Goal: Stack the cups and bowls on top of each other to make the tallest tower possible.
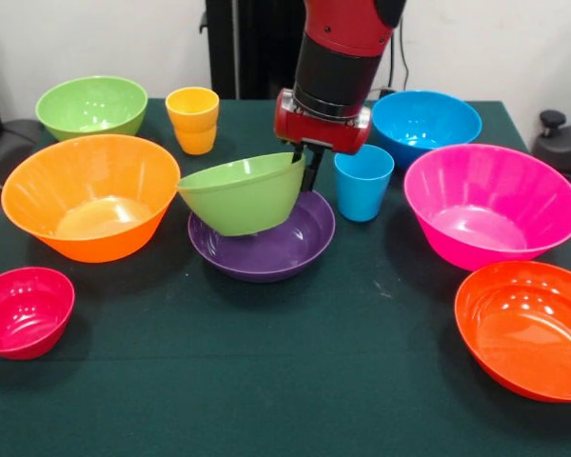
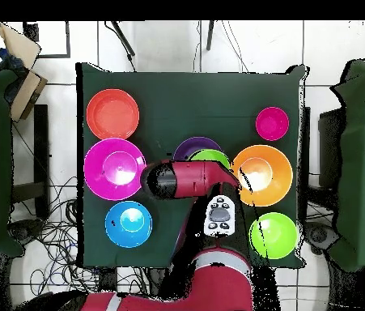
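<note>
Crowding the dark green surface point(image 1: 295, 381) around the centre are a large orange bowl point(image 1: 90, 195) at left, a light blue cup point(image 1: 363, 181) just right, and pink point(image 1: 490, 202), blue point(image 1: 425, 124), red-orange point(image 1: 528, 326) and crimson point(image 1: 21, 309) bowls farther out. The jaws pinch the rim of a glossy green bowl point(image 1: 245, 195), which hangs tilted over the shallow purple bowl point(image 1: 276, 246). A stepped yellow-orange cup point(image 1: 193, 119) and a second green bowl point(image 1: 91, 105) stand at far left.

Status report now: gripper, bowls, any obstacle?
Gripper shut on green bowl rim, bowl tilted over purple bowl. Blue cup stands close beside the gripper. No tower yet.
</note>
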`<control>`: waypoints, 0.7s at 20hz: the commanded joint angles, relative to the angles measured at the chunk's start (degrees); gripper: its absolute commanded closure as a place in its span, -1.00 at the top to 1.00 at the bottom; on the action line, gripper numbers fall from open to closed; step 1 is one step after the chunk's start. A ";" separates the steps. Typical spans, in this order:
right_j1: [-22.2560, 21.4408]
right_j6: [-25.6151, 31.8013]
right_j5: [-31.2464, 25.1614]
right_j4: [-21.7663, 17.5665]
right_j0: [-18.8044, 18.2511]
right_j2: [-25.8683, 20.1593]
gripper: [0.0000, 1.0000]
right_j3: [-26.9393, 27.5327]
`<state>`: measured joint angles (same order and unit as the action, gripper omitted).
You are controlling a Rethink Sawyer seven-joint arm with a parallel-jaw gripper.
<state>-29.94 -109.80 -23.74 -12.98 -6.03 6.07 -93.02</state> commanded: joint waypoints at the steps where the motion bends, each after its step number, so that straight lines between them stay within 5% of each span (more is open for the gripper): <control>1: -0.04 -3.47 -6.25 1.73 -0.26 -4.06 -1.00 2.95; 14: -10.89 -5.71 -10.62 5.71 1.13 -4.13 -1.00 -11.29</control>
<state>-37.03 -109.80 -28.53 -9.64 -5.99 6.08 -97.61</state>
